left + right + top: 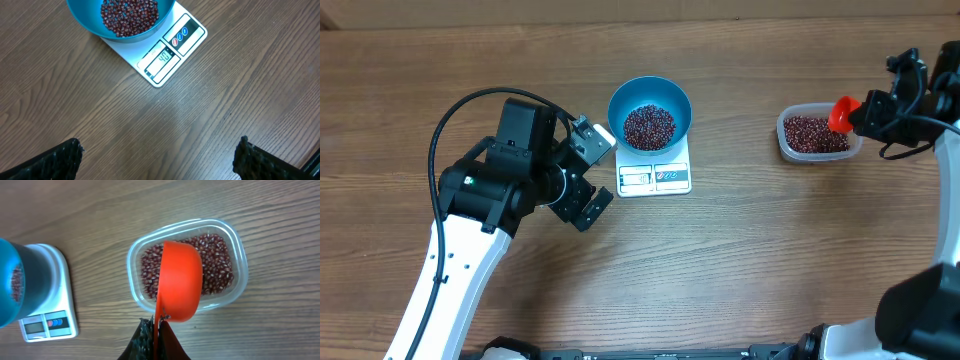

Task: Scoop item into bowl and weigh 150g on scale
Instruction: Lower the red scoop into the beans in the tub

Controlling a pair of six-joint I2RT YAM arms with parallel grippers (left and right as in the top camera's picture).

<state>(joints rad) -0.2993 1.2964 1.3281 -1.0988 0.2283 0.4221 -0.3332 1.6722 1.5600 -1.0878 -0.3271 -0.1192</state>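
Note:
A blue bowl [650, 110] holding a small pile of dark red-brown beans [649, 127] rests on the white scale [655, 177]; the bowl [120, 20] and scale [170, 55] also fill the top of the left wrist view. My left gripper [592, 170] hangs open just left of the scale, with bare wood between its fingertips [60, 159]. My right gripper [157, 335] is shut on the handle of an orange scoop [181, 280], tipped on its side over the clear tub of beans [220, 265] at the right [817, 134].
Wooden tabletop [750, 250] all round. The left arm's black cable [470, 110] loops over the left side. The tub sits beneath the right gripper.

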